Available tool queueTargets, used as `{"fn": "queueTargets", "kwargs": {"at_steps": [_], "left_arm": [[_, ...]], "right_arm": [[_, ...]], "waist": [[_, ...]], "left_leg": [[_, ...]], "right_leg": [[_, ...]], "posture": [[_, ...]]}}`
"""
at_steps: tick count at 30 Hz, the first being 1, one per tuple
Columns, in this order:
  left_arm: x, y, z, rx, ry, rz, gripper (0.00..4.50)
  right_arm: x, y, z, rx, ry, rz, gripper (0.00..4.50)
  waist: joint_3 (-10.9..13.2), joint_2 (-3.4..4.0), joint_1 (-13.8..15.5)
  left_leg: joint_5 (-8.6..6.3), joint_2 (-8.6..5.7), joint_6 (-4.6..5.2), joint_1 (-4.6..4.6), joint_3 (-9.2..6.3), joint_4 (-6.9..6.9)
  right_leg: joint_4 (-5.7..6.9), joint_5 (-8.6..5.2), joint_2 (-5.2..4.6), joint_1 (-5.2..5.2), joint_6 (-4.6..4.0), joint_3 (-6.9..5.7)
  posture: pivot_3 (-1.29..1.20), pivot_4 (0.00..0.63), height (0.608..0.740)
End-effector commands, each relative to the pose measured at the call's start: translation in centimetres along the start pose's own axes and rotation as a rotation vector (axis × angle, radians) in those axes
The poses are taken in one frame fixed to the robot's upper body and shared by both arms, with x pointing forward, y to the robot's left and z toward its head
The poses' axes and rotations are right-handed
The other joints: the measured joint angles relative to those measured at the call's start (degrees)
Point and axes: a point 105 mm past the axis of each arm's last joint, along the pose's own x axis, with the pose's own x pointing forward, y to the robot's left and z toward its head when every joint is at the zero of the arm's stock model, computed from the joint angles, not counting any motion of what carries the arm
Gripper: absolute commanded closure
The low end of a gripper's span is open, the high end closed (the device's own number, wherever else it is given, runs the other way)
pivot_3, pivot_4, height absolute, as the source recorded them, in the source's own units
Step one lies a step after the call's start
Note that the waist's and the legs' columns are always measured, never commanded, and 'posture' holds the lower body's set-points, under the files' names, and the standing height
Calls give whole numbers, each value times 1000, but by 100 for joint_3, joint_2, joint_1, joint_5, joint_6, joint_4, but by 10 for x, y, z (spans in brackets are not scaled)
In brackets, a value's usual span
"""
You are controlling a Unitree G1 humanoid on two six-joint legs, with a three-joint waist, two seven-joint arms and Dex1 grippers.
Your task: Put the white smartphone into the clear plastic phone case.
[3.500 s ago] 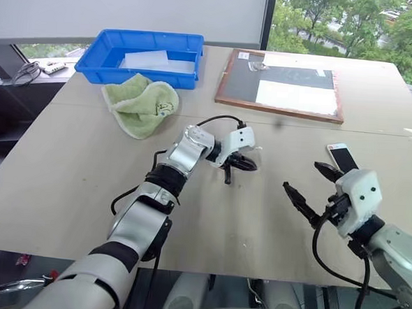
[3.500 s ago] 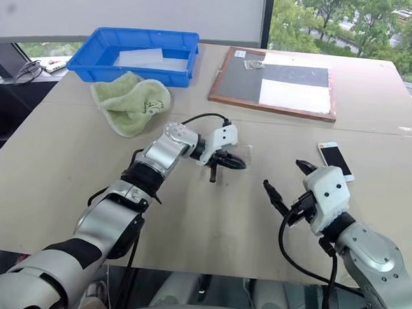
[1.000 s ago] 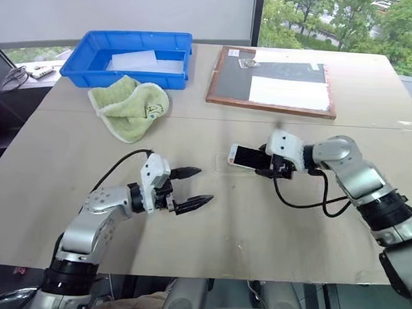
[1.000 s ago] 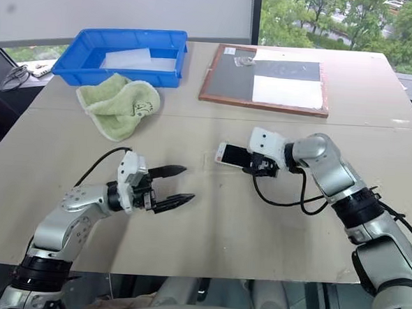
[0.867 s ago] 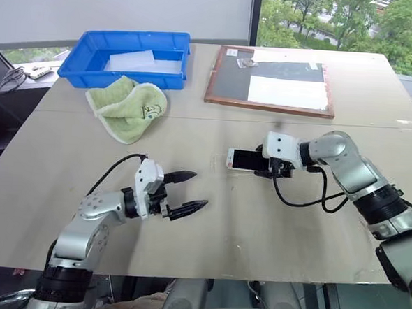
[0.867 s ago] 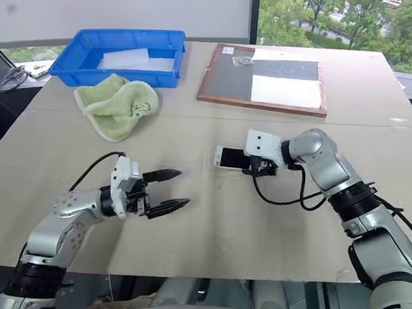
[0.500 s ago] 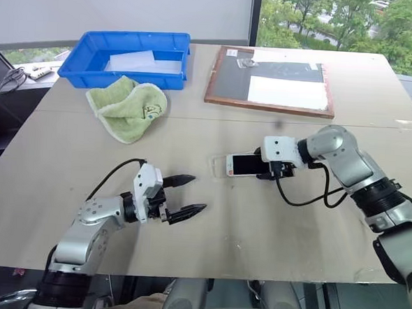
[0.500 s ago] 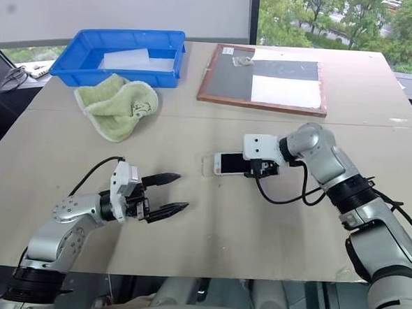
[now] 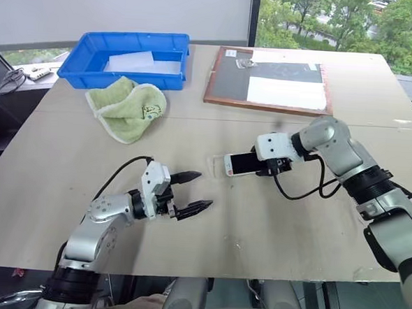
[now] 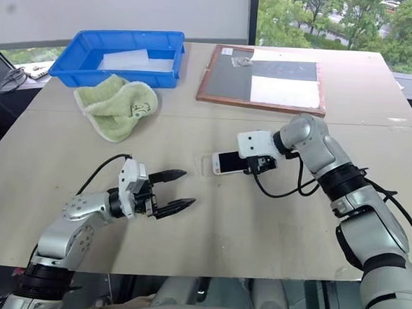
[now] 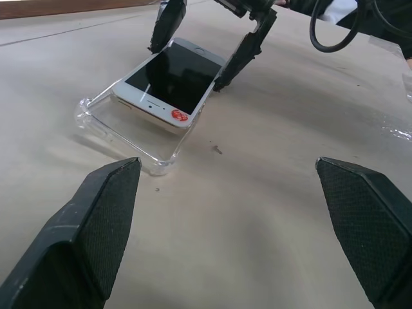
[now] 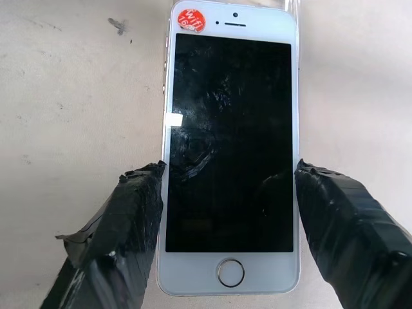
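Observation:
The white smartphone (image 9: 242,164), black screen up with a red sticker at one end, is near the table's middle. My right gripper (image 12: 226,174) is shut on its long sides near the home button. The sticker end lies over the clear plastic phone case (image 11: 103,122), a transparent shell flat on the table, while the held end is tilted slightly higher. Whether the phone is seated inside the rim I cannot tell. My left gripper (image 9: 202,189) is open and holds nothing. It hovers low over the table to the front left of the case, pointing at it.
A blue bin (image 9: 93,48) holding a whitish sheet stands at the back left. A crumpled green cloth (image 9: 128,106) lies in front of it. A wooden-framed dark board (image 9: 270,80) with white paper lies at the back centre-right. A black cable (image 9: 298,192) loops from the right wrist.
My right gripper has rolled, gripped the phone and carried it left to the case. It has brought the phone's free end down onto the case. The left gripper has moved away to the left and opened.

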Motion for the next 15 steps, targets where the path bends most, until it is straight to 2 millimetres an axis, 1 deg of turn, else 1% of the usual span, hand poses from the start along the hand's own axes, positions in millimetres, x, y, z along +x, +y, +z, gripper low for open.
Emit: {"fn": "queueTargets", "kwargs": {"at_steps": [1,3,5,6,7,10,13,15], "left_arm": [[2,-3,6,30,-14,-8,0],[1,-3,5,28,-17,3,0],[0,-3,4,28,-18,8,0],[0,-3,3,28,-18,11,0],[-1,-3,3,28,-18,13,0],[-2,-3,4,23,-26,33,0],[-4,-3,4,24,-20,46,0],[-6,-1,4,23,-19,54,0]], "right_arm": [[-1,-1,-2,22,22,23,1699],[-2,1,2,72,-18,57,1699],[-4,2,4,77,-31,72,665],[-5,1,3,73,-29,63,305],[-5,-1,2,68,-27,41,75],[-23,-16,12,108,-120,-85,75],[-41,-24,22,186,-215,-152,75],[-47,-24,26,220,-255,-172,581]], "waist": [[0,0,2],[0,0,1],[0,0,1],[1,1,2],[1,2,3],[2,3,5],[2,3,10],[2,3,14]], "left_leg": [[0,0,0,0,0,0],[0,0,0,0,0,0],[0,0,0,0,0,0],[0,0,0,0,-1,0],[0,0,0,-2,-1,0],[0,0,0,-4,3,-2],[0,1,-1,-9,4,-4],[-1,1,-1,-9,2,-5]], "right_leg": [[0,0,0,0,0,0],[0,0,0,0,0,0],[0,0,0,0,0,1],[0,0,0,-1,-1,0],[0,0,0,-2,-1,0],[0,0,0,-9,-1,6],[-1,1,-1,-13,-1,8],[-1,1,-1,-13,-2,7]], "posture": [[0,150,740],[0,150,740],[0,150,740],[0,150,740],[0,150,740],[0,150,740],[0,150,740],[0,150,740]]}}
